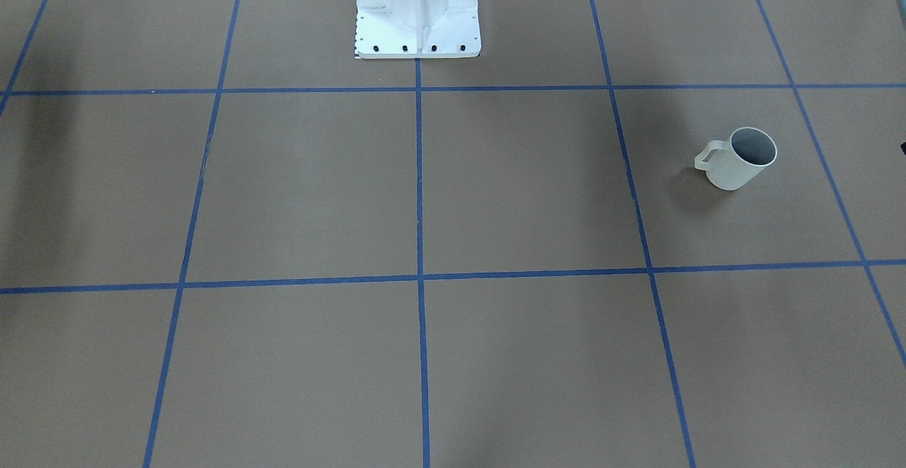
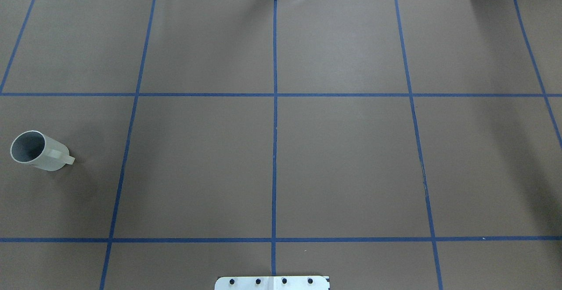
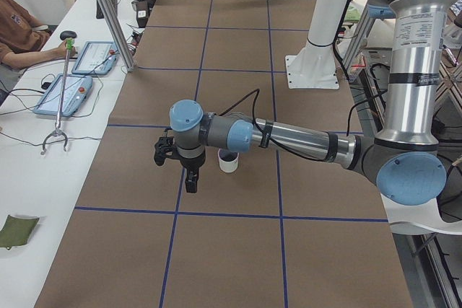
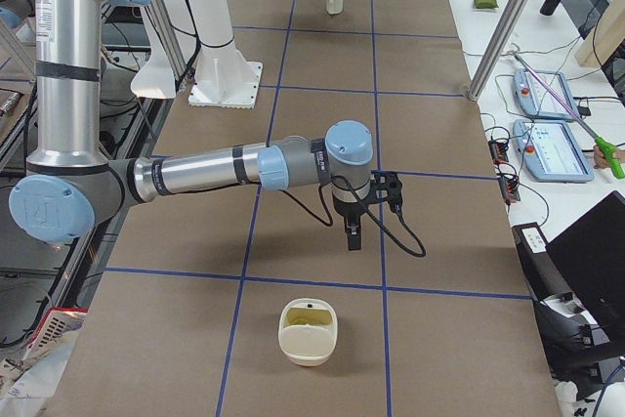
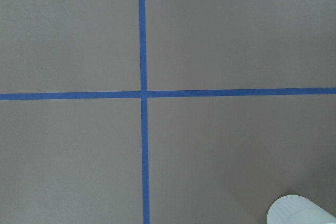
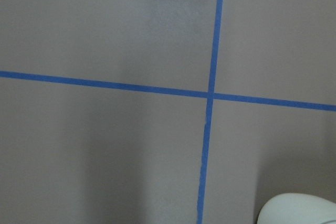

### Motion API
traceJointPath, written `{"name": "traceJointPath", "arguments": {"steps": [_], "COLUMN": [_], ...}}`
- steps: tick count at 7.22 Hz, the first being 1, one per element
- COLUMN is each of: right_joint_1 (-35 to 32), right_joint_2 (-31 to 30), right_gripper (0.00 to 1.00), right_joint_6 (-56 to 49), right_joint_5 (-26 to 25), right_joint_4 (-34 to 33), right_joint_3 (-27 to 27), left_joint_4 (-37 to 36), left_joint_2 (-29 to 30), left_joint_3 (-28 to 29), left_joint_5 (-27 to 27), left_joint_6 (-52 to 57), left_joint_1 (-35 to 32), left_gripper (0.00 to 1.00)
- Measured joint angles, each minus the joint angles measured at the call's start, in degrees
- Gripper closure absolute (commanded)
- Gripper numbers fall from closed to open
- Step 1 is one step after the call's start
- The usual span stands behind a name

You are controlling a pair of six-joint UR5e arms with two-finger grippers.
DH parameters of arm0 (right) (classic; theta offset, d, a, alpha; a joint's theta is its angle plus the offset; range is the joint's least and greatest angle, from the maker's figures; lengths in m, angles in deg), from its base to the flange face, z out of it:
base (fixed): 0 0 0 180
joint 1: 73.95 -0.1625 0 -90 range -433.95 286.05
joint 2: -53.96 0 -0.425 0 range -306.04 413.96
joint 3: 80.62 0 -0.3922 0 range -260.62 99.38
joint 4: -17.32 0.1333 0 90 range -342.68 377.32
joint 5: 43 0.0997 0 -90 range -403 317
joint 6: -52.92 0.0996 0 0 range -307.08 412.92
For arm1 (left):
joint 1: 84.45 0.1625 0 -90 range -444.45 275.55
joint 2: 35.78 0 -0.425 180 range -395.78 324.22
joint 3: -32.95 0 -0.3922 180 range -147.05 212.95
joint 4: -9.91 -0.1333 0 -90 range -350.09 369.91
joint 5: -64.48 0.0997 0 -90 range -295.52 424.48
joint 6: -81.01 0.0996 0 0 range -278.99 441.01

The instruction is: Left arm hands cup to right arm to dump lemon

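Note:
The cream-white cup point(image 1: 740, 158) stands upright on the brown table on my left side, handle toward the middle; it also shows in the overhead view point(image 2: 39, 151). Its inside looks grey, and no lemon shows in it. The left arm's gripper point(image 3: 189, 182) hangs above the table just beside the cup point(image 3: 229, 161); I cannot tell if it is open. The cup's rim point(image 5: 299, 211) shows in the left wrist view. The right arm's gripper point(image 4: 352, 239) hangs over the right side; I cannot tell if it is open or closed. A yellow-green piece point(image 4: 311, 317), seemingly the lemon, lies in a second cream container point(image 4: 308, 334).
The white robot pedestal point(image 1: 417, 15) stands at the table's back middle. Blue tape lines point(image 2: 275, 149) divide the brown table. Metal posts point(image 3: 108, 12) and operator tablets point(image 4: 547, 134) are along the far edge. A white rim point(image 6: 296, 209) shows in the right wrist view.

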Motion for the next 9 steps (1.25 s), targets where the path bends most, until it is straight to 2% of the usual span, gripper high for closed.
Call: {"name": "traceJointPath", "arguments": {"steps": [6, 9], "right_joint_1": [-0.13, -0.16], "right_joint_2": [-1.11, -0.74], "right_gripper": [0.0, 0.0], "right_joint_6": [1.68, 1.75], "right_joint_5": [0.72, 7.22], "right_joint_4": [-0.14, -0.48], "right_joint_3": [-0.01, -0.17], "left_joint_4": [0.53, 0.7], "left_joint_2": [0.03, 0.55], "left_joint_3": [0.08, -0.45], "left_joint_5": [-0.07, -0.32], "left_joint_6": [-0.46, -0.35], "left_joint_1": [-0.18, -0.18], "left_gripper": [0.0, 0.0]}}
